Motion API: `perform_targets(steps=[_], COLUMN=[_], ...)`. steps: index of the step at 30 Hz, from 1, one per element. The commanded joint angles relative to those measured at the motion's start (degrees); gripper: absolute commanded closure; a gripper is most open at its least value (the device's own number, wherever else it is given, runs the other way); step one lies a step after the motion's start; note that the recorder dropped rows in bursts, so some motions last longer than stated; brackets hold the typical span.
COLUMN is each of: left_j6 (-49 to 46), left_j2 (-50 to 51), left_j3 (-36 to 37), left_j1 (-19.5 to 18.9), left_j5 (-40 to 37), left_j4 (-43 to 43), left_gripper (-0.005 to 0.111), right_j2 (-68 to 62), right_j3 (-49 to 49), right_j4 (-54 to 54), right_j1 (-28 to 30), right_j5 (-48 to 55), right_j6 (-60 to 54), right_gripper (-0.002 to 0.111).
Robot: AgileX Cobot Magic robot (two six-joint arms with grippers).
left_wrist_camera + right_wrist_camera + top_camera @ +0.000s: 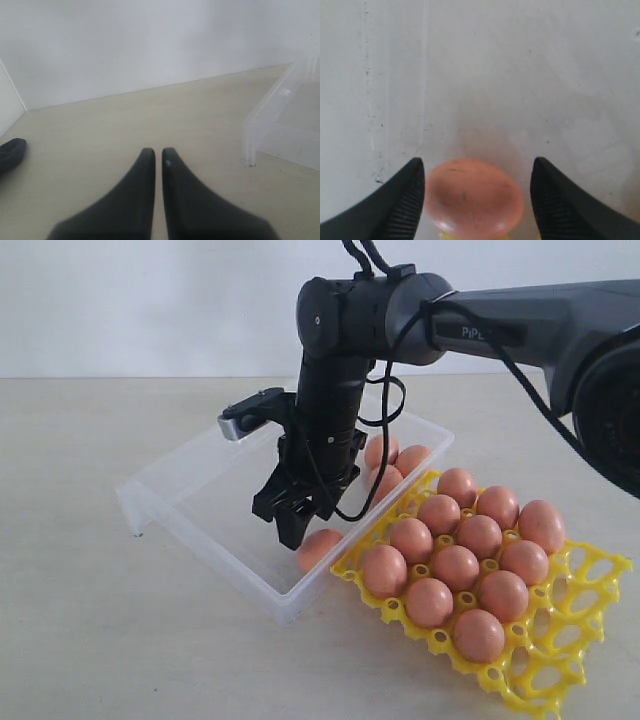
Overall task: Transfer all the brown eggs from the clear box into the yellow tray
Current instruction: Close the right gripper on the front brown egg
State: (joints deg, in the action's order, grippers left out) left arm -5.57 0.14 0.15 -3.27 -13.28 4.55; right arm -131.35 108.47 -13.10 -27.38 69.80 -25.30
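While the right claw (pixel 293 525) hung inside the clear box (pixel 210 550), the exterior view showed its jaws spread over one brown egg (pixel 318 548). This egg lay on the box floor directly below the fingertips, against the wall nearest the yellow tray (pixel 600 562). Three more brown eggs (pixel 385 462) lay together beyond the claw at the far end of the box. About a dozen eggs (pixel 455 566) sat in tray cups, past the box wall from the claw.

The left wrist view showed the left claw (pixel 156 155) closed on nothing, fingers all but touching, over bare table (pixel 100 130). A corner of the clear box (pixel 272 112) stood well ahead of it and off to one side.

The right wrist view showed the right claw (pixel 478 161) open, with the egg (pixel 472 197) between its fingers (pixel 402 200). One finger was just beside the shell and the other stood clear of it. Contact could not be confirmed.

Handling: the egg was judged light, rigid, smooth and brittle, and likely to roll on the slick floor if nudged off centre. Hold should be taken across its widest part, pads square to the shell, with closing force kept low.
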Motion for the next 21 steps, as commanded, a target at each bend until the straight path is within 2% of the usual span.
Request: perform_targets(steps=[1, 3, 9, 11, 13, 14, 15, 21], left_j6=[0.2, 0.2, 0.2, 0.2, 0.2, 0.2, 0.2, 0.2], left_j2=[-0.1, -0.1, -0.1, -0.1, -0.1, -0.1, -0.1, -0.1], left_j3=[-0.1, -0.1, -0.1, -0.1, -0.1, -0.1, -0.1, -0.1], left_j1=[0.4, 0.4, 0.4, 0.4, 0.4, 0.4, 0.4, 0.4], left_j5=[0.4, 0.4, 0.4, 0.4, 0.4, 0.4, 0.4, 0.4], left_j4=[-0.3, -0.3, -0.3, -0.3, -0.3, -0.3, -0.3, -0.3], left_gripper=[0.103, 0.103, 0.103, 0.103, 0.103, 0.103, 0.103, 0.103], right_j2=[0.4, 0.4, 0.1, 0.1, 0.1, 0.3, 0.6, 3.6], right_j3=[-3.0, -6.2, -7.2, -7.2, -7.2, -7.2, -7.2, -7.2], right_j4=[1.0, 2.6, 5.7, 5.7, 5.7, 5.7, 5.7, 4.1], right_j1=[0.4, 0.4, 0.5, 0.5, 0.5, 0.5, 0.5, 0.5], right_j5=[0.2, 0.2, 0.2, 0.2, 0.2, 0.2, 0.2, -8.7], right_j6=[-2.5, -4.7, -4.7, -4.7, -4.7, -4.7, -4.5, -2.7], right_gripper=[0.054, 0.054, 0.055, 0.062, 0.082, 0.099, 0.109, 0.108])
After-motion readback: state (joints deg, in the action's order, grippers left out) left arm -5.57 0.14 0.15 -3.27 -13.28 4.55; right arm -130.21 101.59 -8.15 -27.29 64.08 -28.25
